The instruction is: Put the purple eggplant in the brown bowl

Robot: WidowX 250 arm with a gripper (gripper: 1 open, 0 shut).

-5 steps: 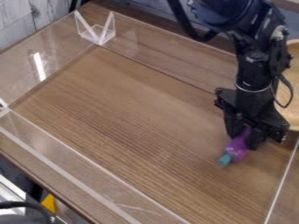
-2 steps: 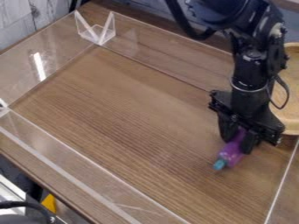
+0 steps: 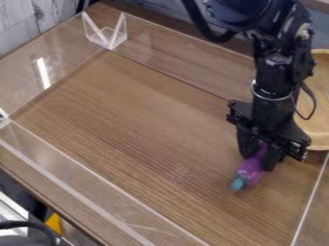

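The purple eggplant (image 3: pixel 253 170) hangs tilted at the right of the wooden table, its teal stem cap pointing down and to the left. My gripper (image 3: pixel 265 157) is shut on its upper end, with the black fingers on either side of it. I cannot tell whether the cap touches the tabletop. Only a tan sliver of the brown bowl (image 3: pixel 321 130) shows at the right edge, just right of the gripper and partly hidden by the arm.
Low clear acrylic walls (image 3: pixel 77 178) fence the wooden tabletop (image 3: pixel 129 115) on the left, front and back. A small clear folded stand (image 3: pixel 106 31) sits at the back left corner. Dark arm cabling hangs above at the back right.
The gripper has shifted a little to the left, away from the bowl, carrying the eggplant with it. The grip looks unchanged.
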